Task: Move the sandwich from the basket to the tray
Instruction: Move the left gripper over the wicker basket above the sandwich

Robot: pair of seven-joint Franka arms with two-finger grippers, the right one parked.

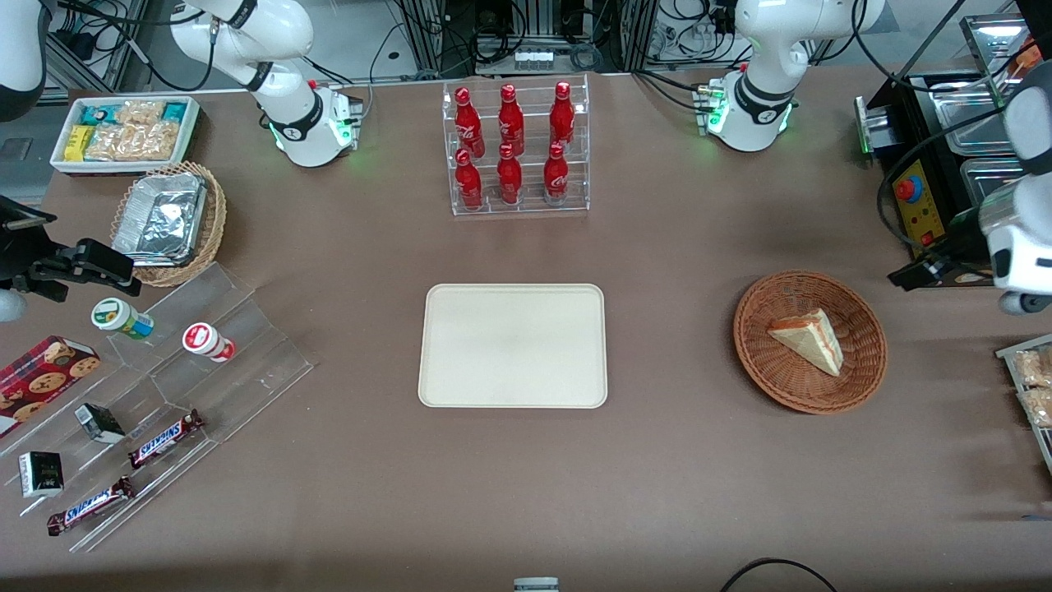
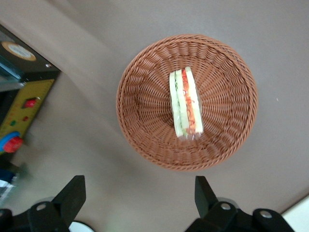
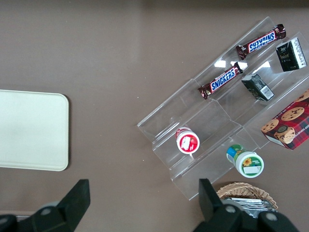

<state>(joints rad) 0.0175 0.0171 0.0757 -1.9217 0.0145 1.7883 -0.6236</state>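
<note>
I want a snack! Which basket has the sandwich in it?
The reddish-brown basket, toward the working arm's end, holds the sandwich. The lighter tan basket holds only foil trays. The open gripper hovers above the sandwich basket.

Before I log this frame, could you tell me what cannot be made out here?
- Pincer: open in the wrist view; dark against the black machine in the front view.
- Sandwich underside: hidden against the basket.
- Tray: one corner in the left wrist view.
- Snack packets at the working arm's end: cropped.
</note>
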